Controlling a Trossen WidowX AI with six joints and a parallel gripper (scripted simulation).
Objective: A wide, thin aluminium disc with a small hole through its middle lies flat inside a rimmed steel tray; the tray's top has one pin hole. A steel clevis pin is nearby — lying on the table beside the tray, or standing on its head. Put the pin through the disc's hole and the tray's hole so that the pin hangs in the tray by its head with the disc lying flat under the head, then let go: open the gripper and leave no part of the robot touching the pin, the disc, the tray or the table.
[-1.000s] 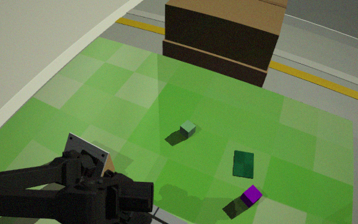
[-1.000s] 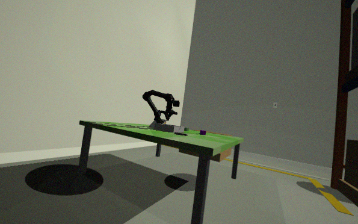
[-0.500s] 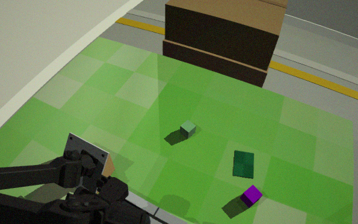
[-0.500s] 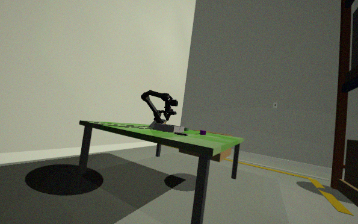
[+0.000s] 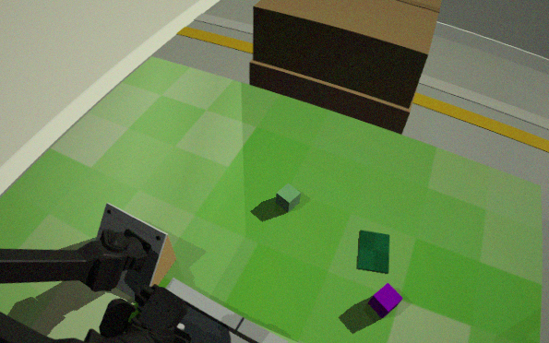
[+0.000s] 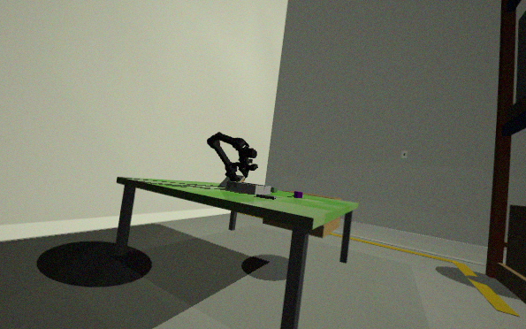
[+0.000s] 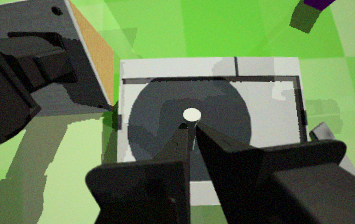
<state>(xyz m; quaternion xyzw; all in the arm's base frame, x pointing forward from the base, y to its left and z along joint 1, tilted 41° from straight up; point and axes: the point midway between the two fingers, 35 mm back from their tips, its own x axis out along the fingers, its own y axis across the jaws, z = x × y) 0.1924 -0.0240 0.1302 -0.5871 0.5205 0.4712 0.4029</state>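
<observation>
The gripper (image 7: 190,126) is nearly closed, and it has the steel pin (image 7: 192,115) between its fingertips, with the pale round head up. The pin is above the dark disc (image 7: 146,117), which lies inside the rimmed tray (image 5: 200,295) (image 6: 248,188) (image 7: 179,67), toward one side. Whether the pin's lower end touches the disc, I cannot tell; the fingers cover it. A purple cube (image 5: 386,301) (image 6: 298,195) rests apart from the tray.
</observation>
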